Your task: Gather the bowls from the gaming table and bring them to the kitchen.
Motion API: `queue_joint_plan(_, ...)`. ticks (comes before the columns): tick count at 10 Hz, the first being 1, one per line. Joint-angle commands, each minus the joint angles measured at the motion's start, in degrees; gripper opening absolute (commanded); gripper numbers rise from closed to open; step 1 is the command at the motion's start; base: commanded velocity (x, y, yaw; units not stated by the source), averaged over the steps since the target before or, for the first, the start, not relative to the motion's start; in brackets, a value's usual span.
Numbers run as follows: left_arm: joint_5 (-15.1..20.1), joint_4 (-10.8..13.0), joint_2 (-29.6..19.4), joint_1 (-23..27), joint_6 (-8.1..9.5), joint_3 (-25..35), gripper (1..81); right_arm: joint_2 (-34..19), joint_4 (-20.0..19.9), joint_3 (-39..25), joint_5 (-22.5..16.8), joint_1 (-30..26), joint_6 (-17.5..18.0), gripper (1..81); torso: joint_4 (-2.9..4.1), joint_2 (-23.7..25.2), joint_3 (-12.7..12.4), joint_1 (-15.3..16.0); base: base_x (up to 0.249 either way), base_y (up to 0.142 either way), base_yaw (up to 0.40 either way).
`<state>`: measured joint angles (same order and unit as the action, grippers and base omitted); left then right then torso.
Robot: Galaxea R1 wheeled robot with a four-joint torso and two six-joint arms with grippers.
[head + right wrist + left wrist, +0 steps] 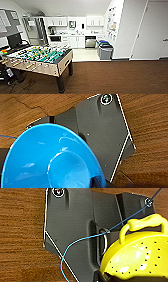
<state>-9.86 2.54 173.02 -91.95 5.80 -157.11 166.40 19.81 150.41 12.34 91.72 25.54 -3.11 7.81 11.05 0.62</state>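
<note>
- At the far left of your head view, a dark monitor stands on a desk behind the football table.
- The football table with its green field and rods stands on the brown wood floor, left of centre.
- Beyond it, straight ahead, you see the kitchen: white cabinets, a white countertop and a steel dishwasher.
- Right of the dishwasher, grey bins with blue lids stand against the white wall, and further right is a white door.
- In your left wrist view the yellow-green bowl, dotted with small holes and with a loop handle, sits close under the camera above the wood floor; you cannot tell from the pictures whether the left hand is clenched on it.
- A thin blue cable crosses the dark plate there.
- In your right wrist view the blue bowl sits close under the camera, again over wood floor; the right hand's state cannot be told either.
</note>
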Motion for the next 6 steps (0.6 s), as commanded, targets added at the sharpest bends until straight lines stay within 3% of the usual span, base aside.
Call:
queue_joint_plan(1, 3.2, -0.1, -0.2, 1.6, -0.27, 0.0, 1.0, -0.7, 0.8, -0.1, -2.3, -2.2, 0.0, 1.0, 0.00, 0.0, 0.0, 0.0, 0.174, -0.077, 0.000)
queue_joint_plan(3, 3.3, -0.1, -0.2, 1.6, -0.27, 0.0, 1.0, -0.7, 0.8, -0.1, -2.3, -2.2, 0.0, 1.0, 0.00, 0.0, 0.0, 0.0, 0.174, -0.076, 0.000)
queue_joint_plan(6, 3.3, -0.1, -0.2, 1.6, -0.27, 0.0, 1.0, -0.7, 0.8, -0.1, -2.3, -2.3, 0.0, 1.0, 0.00, 0.0, 0.0, 0.0, 0.174, 0.000, 0.000)
